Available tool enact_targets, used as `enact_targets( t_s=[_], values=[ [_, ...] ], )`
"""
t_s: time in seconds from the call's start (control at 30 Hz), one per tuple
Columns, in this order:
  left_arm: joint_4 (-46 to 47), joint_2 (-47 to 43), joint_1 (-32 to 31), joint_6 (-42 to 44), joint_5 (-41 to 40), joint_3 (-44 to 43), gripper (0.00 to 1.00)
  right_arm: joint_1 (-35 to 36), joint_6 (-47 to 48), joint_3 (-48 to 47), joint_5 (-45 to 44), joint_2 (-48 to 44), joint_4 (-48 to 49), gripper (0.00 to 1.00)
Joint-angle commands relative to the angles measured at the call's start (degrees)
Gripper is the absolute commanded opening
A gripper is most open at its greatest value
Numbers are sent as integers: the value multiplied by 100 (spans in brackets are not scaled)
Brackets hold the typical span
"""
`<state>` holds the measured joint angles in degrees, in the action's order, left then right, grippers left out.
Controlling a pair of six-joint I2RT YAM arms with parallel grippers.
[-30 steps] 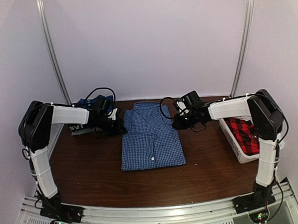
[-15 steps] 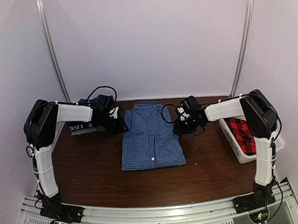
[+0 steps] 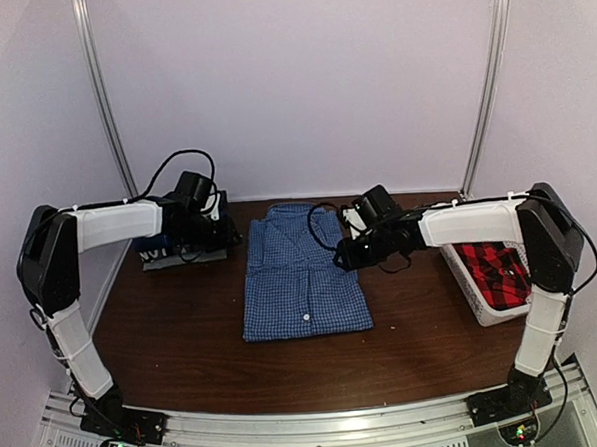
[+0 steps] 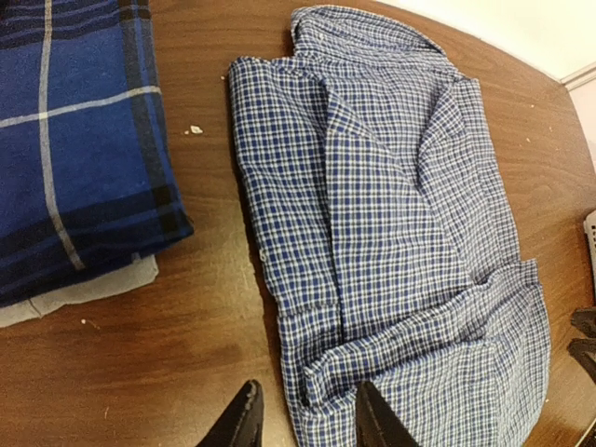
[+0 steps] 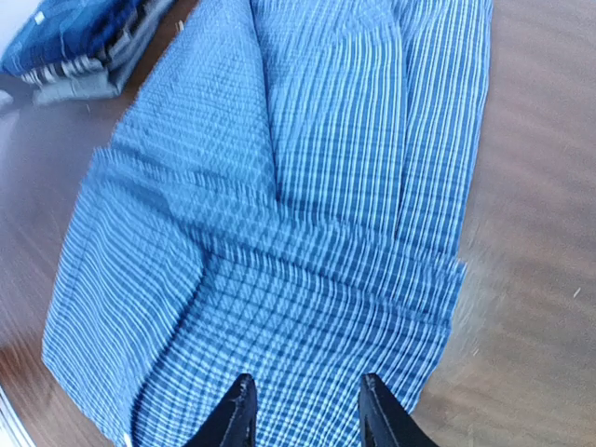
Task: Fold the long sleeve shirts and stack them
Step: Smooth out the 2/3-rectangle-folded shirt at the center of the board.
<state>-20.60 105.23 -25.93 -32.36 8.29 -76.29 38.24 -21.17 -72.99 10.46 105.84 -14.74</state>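
Centre of tabletop point(image 3: 184, 340): fine-check shirt point(image 3: 303, 278), folded flat, with dark plaid stack point(image 4: 74, 140) just beside its left edge. Left gripper point(image 4: 307, 424) and right gripper point(image 5: 305, 419) both spread, holding nothing, one at each side of the shirt. Risk: a shallow pinch takes the top layer only, so the fold opens on the lift to the stack

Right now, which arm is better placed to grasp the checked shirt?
Likely right. The right tool hangs open at the checked shirt's right edge; the left tool sits beside the plaid stack, off the shirt.
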Motion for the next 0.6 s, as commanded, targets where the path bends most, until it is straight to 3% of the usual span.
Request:
enact_targets(
  t_s=[0.0,0.33,0.57],
  values=[
    [31,-266,-268,-90,34,306,33,-31,-12,233,213,271,32,41],
    [603,168,-703,-276,630,621,26,-6,201,-413,-214,1222,-284,62],
    [467,705,-644,-214,275,334,25,-8,170,-558,-613,1317,-542,70]
  ],
)
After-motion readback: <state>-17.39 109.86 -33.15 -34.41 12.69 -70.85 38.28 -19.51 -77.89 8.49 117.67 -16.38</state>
